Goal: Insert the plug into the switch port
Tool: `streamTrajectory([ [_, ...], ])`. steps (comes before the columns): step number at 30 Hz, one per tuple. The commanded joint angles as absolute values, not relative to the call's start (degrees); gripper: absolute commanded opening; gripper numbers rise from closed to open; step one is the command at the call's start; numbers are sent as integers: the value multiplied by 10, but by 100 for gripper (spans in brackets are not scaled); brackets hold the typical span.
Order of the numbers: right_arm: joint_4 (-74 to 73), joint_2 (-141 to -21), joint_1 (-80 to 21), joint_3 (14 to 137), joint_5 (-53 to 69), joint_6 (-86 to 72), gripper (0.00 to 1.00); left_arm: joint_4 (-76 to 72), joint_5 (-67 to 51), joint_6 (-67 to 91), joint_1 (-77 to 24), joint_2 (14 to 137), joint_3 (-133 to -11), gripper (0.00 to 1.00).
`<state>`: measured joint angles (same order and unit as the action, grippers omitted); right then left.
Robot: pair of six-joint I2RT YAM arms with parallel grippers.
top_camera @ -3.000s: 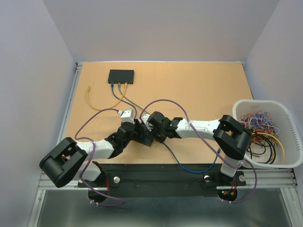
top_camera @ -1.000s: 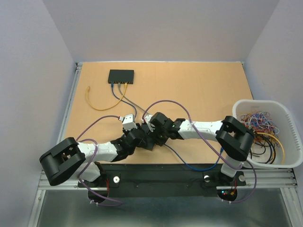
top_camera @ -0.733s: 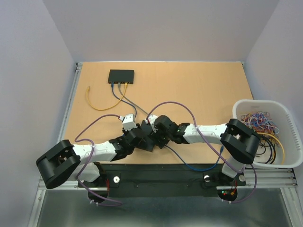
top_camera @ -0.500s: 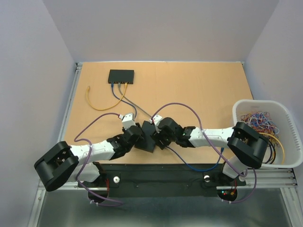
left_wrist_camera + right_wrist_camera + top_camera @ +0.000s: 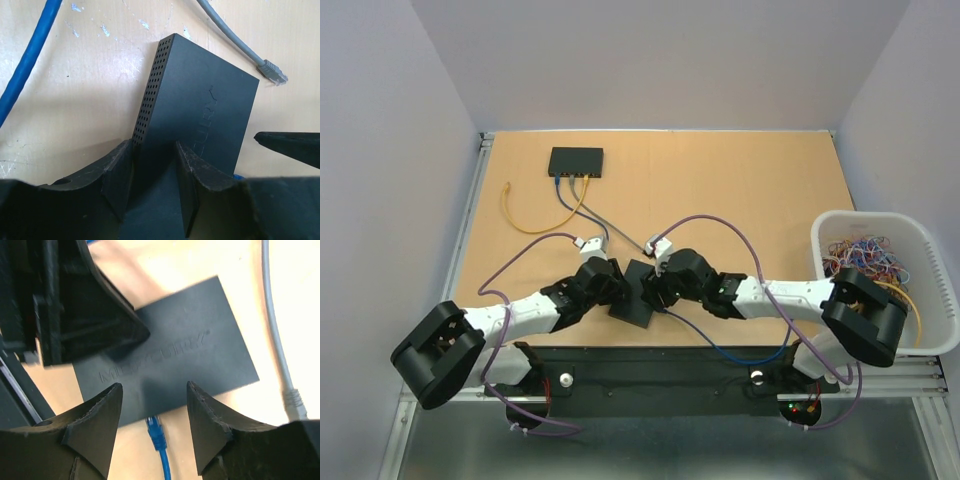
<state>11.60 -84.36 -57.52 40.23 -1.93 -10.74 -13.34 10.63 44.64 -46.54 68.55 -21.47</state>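
Left wrist shows left gripper [image 5: 152, 182] resting part open on the switch [image 5: 200, 110] end.

The tan table [image 5: 750, 190] carries a flat black near switch [image 5: 636, 293] close to its front edge, lettered face up. A grey plug [image 5: 272, 71] lies just beyond it, and a blue plug [image 5: 156, 430] lies at its right-hand edge. Far beyond and to the left sits a far switch [image 5: 576, 161], with a loose yellow cable [image 5: 508, 200] trailing from it. Well to the right stands a white basket [image 5: 865, 214].
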Motion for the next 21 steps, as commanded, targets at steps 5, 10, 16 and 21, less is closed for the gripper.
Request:
streamTrajectory([
  [5, 103, -760, -582, 348, -28, -155, 54, -82, 88, 425, -439, 668, -227, 49],
  [10, 95, -733, -582, 324, -37, -193, 53, -74, 90, 420, -423, 650, -228, 49],
  [16, 91, -784, -582, 330, -28, -207, 51, -71, 84, 413, -411, 648, -229, 49],
  [21, 89, -820, -582, 335, -21, -214, 47, -72, 78, 412, -408, 645, -226, 49],
])
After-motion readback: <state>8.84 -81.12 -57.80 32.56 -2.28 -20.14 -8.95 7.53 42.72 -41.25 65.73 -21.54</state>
